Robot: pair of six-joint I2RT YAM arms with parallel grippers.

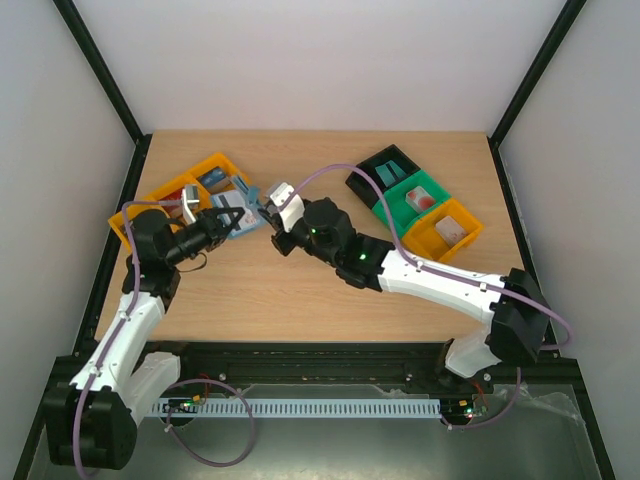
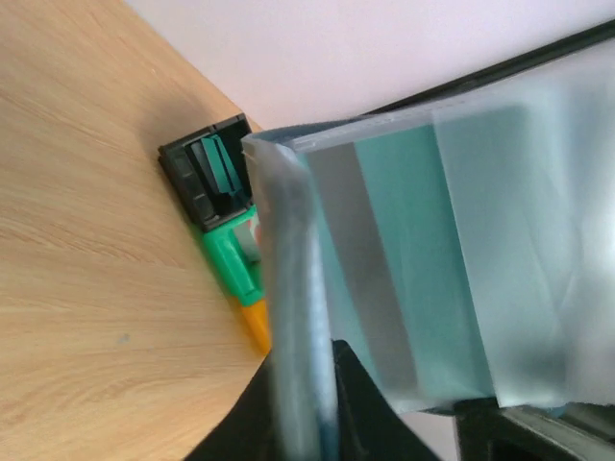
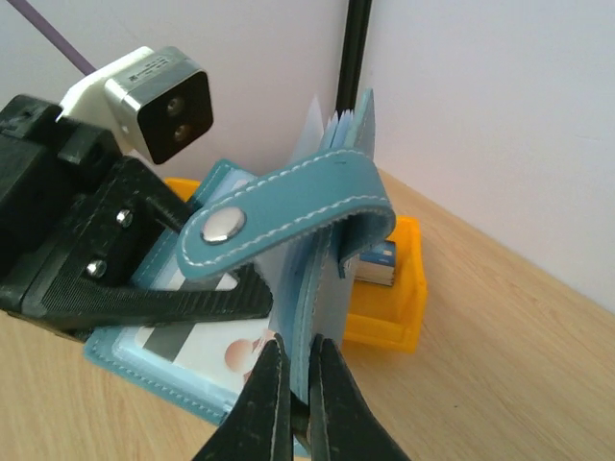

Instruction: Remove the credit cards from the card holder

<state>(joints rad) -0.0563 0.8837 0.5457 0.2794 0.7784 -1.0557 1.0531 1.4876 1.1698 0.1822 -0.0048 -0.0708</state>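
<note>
Right tool (image 3: 298, 408) tight on upright card holder (image 3: 288, 206) edge.

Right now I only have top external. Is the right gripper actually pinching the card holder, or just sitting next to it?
Observer: Pinching. In the right wrist view the right gripper is shut on the edge of the card holder cover.
Operator: Strap undone?
Observer: Yes. The snap strap sticks out unfastened, with its snap showing.
Operator: Any card exposed for the left gripper?
Observer: The left wrist view shows a teal credit card inside a clear sleeve. The left gripper has a finger on each side of a sleeve edge. I can't tell if it is gripping.
</note>
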